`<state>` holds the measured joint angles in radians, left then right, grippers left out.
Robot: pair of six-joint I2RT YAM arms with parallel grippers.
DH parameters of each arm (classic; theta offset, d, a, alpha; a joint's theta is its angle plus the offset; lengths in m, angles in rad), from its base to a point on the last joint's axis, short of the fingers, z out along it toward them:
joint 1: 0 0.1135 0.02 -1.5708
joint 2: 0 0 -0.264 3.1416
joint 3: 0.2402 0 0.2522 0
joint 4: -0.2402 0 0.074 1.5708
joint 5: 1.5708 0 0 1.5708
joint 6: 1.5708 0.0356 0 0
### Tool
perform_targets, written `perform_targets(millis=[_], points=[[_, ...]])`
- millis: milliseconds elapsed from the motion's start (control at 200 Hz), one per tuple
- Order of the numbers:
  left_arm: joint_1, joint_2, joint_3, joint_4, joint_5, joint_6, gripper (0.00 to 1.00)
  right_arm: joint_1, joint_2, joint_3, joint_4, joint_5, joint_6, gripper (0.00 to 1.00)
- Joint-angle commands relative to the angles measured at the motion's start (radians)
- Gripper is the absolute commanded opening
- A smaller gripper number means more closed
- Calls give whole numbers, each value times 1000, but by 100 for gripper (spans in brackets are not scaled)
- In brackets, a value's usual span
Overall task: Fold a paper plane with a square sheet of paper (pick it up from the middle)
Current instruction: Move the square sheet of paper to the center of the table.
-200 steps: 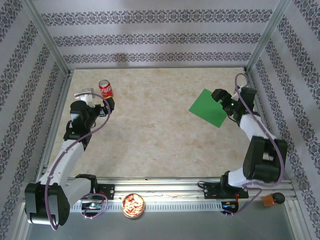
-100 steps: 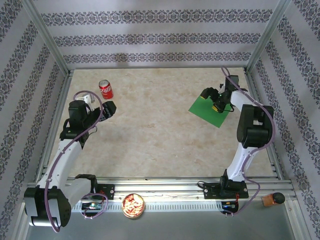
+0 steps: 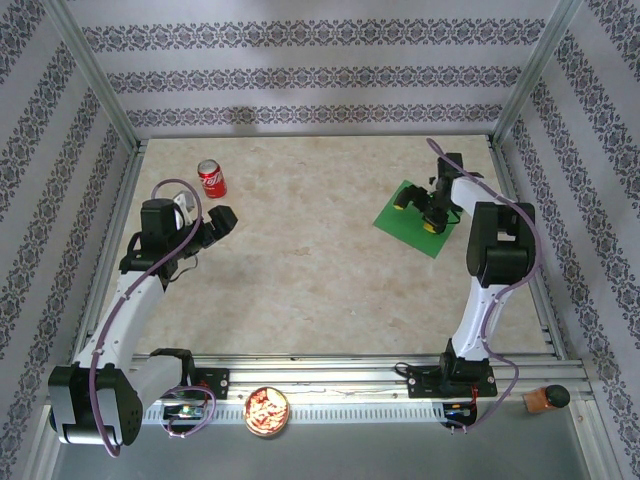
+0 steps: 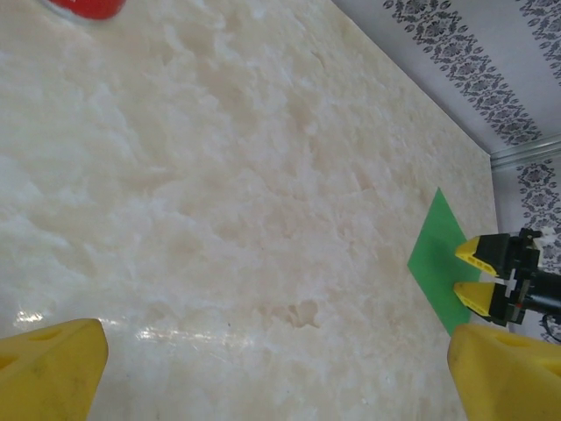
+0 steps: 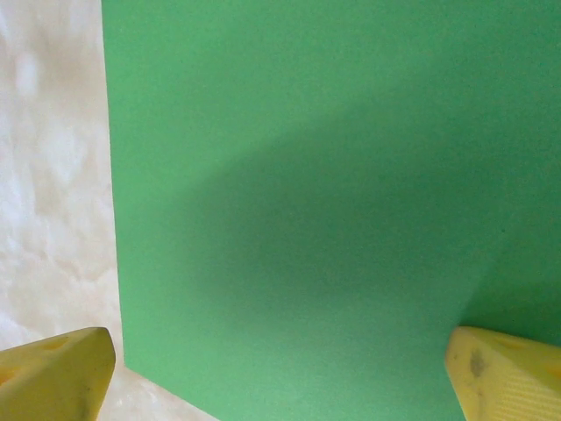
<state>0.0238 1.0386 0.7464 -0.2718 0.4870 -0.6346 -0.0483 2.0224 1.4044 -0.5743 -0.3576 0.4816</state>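
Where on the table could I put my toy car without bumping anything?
The big middle of the table, between the left gripper and the green paper, is bare. So is the far edge between the soda can and the paper. It's crowded at the right, where the open right gripper hangs over the paper.

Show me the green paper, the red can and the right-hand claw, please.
green paper [image 3: 402, 226]: top view, bare near-left part of the sheet.
red can [image 3: 211, 178]: top view, its side.
right gripper [image 3: 415, 213]: top view, midway between its yellow fingertips.
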Motion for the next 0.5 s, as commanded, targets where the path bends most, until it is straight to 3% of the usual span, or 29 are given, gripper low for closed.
perform_targets(millis=[0, 135, 365, 495], points=[[-18, -29, -17, -54, 38, -47, 100, 67, 3, -18, -123, 10, -73, 98], [-34, -37, -22, -65, 56, -52, 100, 176, -19, -29, -200, 106, -129, 98], [-38, -55, -43, -33, 82, -51, 100, 374, -68, -87, -226, 12, -167, 98], [-37, -58, -58, -39, 71, -43, 100, 520, -66, -112, -186, 3, -107, 98]])
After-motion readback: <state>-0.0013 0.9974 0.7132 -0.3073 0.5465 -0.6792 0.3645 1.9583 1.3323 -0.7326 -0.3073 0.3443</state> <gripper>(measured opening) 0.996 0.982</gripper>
